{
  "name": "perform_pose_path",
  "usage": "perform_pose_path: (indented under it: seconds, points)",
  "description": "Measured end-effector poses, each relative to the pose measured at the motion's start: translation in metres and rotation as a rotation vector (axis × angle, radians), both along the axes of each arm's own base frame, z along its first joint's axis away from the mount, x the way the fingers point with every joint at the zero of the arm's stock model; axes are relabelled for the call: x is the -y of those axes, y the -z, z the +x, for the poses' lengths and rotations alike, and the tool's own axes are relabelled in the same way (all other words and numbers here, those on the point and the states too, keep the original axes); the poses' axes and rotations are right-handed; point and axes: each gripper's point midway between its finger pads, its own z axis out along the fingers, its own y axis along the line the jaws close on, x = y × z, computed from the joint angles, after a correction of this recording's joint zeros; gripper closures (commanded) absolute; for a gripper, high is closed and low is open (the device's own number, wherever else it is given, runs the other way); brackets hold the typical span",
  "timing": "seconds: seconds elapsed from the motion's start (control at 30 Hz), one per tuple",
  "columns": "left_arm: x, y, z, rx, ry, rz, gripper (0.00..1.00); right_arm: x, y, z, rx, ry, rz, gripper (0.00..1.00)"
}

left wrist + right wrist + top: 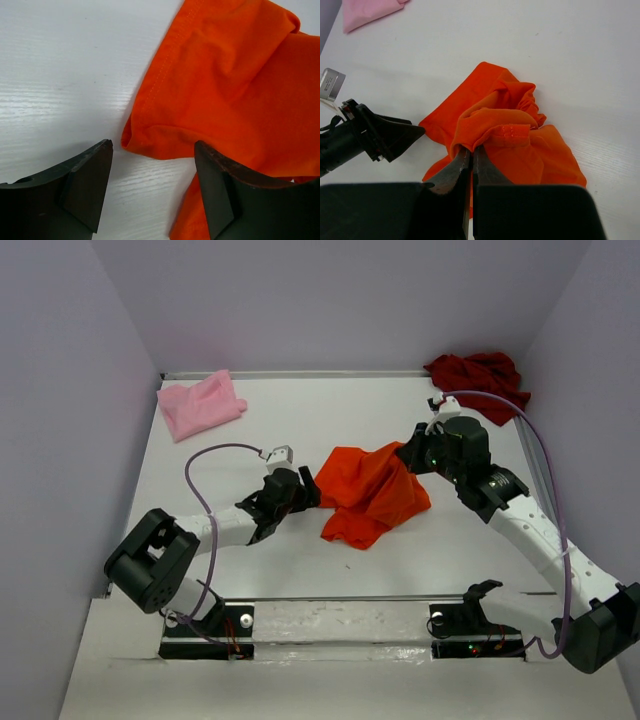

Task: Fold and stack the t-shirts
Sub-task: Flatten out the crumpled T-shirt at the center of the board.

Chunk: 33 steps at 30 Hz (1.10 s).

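Orange t-shirt [370, 495] lies crumpled on the white table [300, 430], and both of my arms meet at it. From the overhead camera I see my left gripper [308, 490] at the shirt's left edge and my right gripper [412, 455] at its far right corner. Only that view shows all the laundry. The pink t-shirt [200, 405] sits in a flat bundle well away to the far left of the orange one. The dark red t-shirt [480, 375] lies bunched well off to its far right.

The overhead view is too coarse for me to judge either grip, so I go by the wrist cameras. On the left wrist camera the two dark fingers [85, 185] stand wide apart. A folded corner of the orange shirt pokes into the gap between them without being pinched, and the right-hand finger overlaps the cloth. That view shows the stitched hem running along the shirt's edge.

On the right wrist camera the fingers [452, 167] are pressed together on a raised fold of the orange shirt, holding it up in a ridge with gathered wrinkles just past the tips. The same camera catches the left gripper's spread fingers just left of the shirt and a corner of the pink shirt beyond it. It also shows a small grey block [331, 82] on the left wrist. Any marking on that block is too small for me to read.
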Motion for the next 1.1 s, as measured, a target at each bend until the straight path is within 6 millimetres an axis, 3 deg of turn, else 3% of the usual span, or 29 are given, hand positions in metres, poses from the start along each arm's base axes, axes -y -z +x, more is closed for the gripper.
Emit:
perform_pose_path:
  seconds: [0.4, 0.47, 0.5, 0.53, 0.87, 0.97, 1.03, 1.1]
  points:
    - [0.021, 0.024, 0.012, -0.043, 0.041, 0.000, 0.30, 0.005, 0.001, 0.003, 0.008, 0.025, -0.019, 1.00]
    - [0.024, 0.023, 0.014, -0.043, 0.045, -0.004, 0.47, 0.006, 0.001, 0.003, 0.009, 0.029, -0.022, 1.00]
    - [0.024, 0.024, 0.014, -0.042, 0.047, -0.002, 0.81, 0.006, 0.001, 0.003, 0.010, 0.030, -0.022, 1.00]
    - [0.023, 0.024, 0.014, -0.043, 0.047, 0.002, 1.00, 0.006, 0.001, 0.003, 0.010, 0.031, -0.023, 1.00]
    - [0.019, 0.025, 0.013, -0.040, 0.047, 0.026, 1.00, 0.007, 0.004, 0.005, 0.005, 0.037, -0.032, 1.00]
    - [0.010, 0.004, 0.010, -0.013, 0.033, 0.041, 1.00, 0.008, 0.005, 0.005, 0.005, 0.041, -0.034, 1.00]
    - [0.005, -0.027, 0.011, 0.041, 0.023, 0.029, 1.00, 0.009, 0.005, 0.004, 0.005, 0.042, -0.036, 1.00]
    - [-0.001, -0.076, 0.012, 0.130, 0.008, 0.000, 1.00, 0.009, 0.003, 0.003, 0.010, 0.043, -0.033, 1.00]
